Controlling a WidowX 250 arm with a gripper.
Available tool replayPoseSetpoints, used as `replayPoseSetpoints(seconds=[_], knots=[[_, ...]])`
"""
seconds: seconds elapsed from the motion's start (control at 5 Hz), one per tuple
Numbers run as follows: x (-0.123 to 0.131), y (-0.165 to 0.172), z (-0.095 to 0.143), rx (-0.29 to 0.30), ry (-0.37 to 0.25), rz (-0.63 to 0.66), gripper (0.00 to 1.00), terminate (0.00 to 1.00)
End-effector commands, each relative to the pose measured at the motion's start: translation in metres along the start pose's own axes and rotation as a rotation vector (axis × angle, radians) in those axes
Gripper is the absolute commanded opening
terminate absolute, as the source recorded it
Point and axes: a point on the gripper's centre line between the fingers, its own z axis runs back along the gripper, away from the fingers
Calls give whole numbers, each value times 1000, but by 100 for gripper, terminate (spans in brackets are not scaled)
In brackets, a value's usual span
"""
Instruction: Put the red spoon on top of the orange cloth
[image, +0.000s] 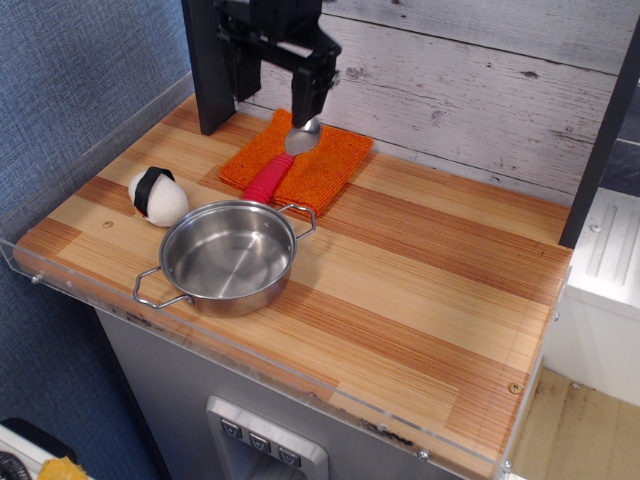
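Note:
The red spoon (270, 178) lies on the orange cloth (325, 165) at the back of the wooden table. Its silver bowl (301, 139) points toward the wall, and its red handle reaches the cloth's front edge. My gripper (272, 90) hangs above the back left of the cloth, lifted clear of the spoon. Its jaws are spread wide with nothing between them.
A steel pot (228, 256) with two wire handles stands just in front of the cloth. A white rice ball with a black band (157, 195) lies left of the pot. A dark post (207, 65) rises at the back left. A clear plastic rim (250, 350) edges the table front.

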Motion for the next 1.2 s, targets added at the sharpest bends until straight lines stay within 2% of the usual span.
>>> replayPoseSetpoints(seconds=[0.0, 0.2, 0.8, 1.0], knots=[[-42, -42, 10, -52, -21, -31, 100, 0], [-48, -50, 2, -62, 3, -56, 100, 0], [-52, -50, -5, -63, 0, -36, 100, 0], [-52, -50, -5, -63, 0, -36, 100, 100]])
